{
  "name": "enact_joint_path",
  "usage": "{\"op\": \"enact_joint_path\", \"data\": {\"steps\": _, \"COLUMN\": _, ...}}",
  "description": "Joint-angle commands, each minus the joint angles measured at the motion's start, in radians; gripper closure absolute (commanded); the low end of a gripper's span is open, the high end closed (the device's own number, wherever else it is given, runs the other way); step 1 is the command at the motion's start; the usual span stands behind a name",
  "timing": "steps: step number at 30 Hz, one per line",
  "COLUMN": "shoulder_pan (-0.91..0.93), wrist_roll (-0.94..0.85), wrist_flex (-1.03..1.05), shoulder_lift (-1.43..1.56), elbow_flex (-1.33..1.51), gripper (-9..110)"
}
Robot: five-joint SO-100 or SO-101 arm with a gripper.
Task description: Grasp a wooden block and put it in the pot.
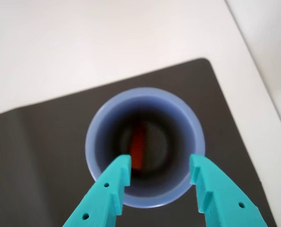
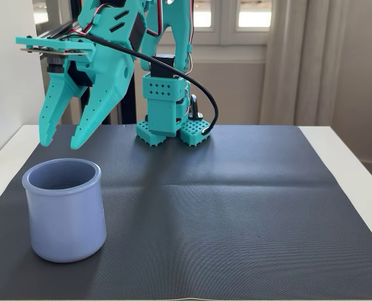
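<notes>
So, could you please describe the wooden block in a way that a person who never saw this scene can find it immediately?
Find the dark mat on the white table, then the pale blue pot at its left side in the fixed view. The wooden block lies inside it, seen only in the wrist view, under the open gripper. It is the only red-brown thing there.

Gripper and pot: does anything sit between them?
Nothing: in the fixed view the open gripper hangs above the pot, apart, only air between. The wooden block lies inside.
</notes>
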Motion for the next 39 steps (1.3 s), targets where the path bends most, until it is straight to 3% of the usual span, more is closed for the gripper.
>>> {"op": "enact_joint_path", "data": {"steps": 1, "shoulder_pan": 0.005, "wrist_roll": -0.009, "wrist_flex": -0.006, "shoulder_lift": 0.008, "elbow_flex": -0.054, "gripper": 91}}
{"op": "enact_joint_path", "data": {"steps": 4, "shoulder_pan": -0.003, "wrist_roll": -0.012, "wrist_flex": -0.003, "shoulder_lift": 0.008, "elbow_flex": -0.048, "gripper": 102}}
{"op": "enact_joint_path", "data": {"steps": 9, "shoulder_pan": -0.029, "wrist_roll": -0.115, "wrist_flex": 0.0, "shoulder_lift": 0.055, "elbow_flex": -0.044, "gripper": 101}}
{"op": "enact_joint_path", "data": {"steps": 26, "shoulder_pan": -0.117, "wrist_roll": -1.195, "wrist_flex": -0.002, "shoulder_lift": 0.833, "elbow_flex": 0.505, "gripper": 101}}
{"op": "enact_joint_path", "data": {"steps": 33, "shoulder_pan": -0.202, "wrist_roll": -1.451, "wrist_flex": 0.0, "shoulder_lift": 1.131, "elbow_flex": 0.807, "gripper": 101}}
{"op": "enact_joint_path", "data": {"steps": 39, "shoulder_pan": -0.252, "wrist_roll": -1.503, "wrist_flex": 0.0, "shoulder_lift": 1.313, "elbow_flex": 1.011, "gripper": 101}}
